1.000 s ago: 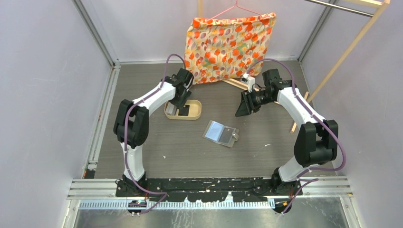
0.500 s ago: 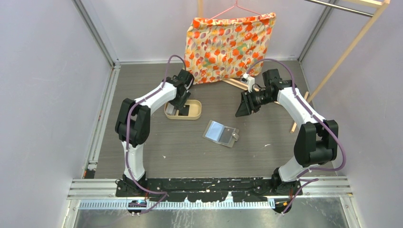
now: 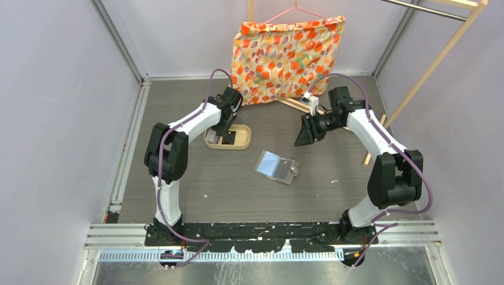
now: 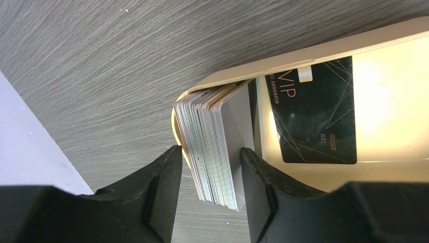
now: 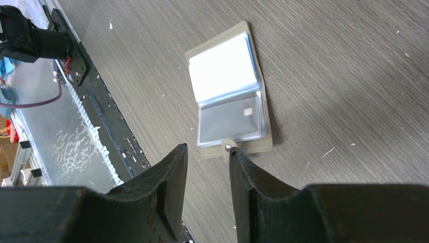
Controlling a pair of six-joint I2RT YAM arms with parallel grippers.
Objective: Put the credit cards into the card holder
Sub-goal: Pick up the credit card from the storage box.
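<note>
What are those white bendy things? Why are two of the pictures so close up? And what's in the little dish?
The white bendy things are robot arms, a left arm and a right arm, seen from a camera up high. Each ends in a two-finger gripper with its own small camera, which takes the close-ups. The left gripper has a finger on each side of a stack of credit cards standing on edge in a tan tray. I cannot tell whether it is squeezing them. A black card lies flat in the tray. The right gripper is open and holds nothing. It hangs above the card holder, which lies open on the grey table. A flowery cloth hangs at the back.
</note>
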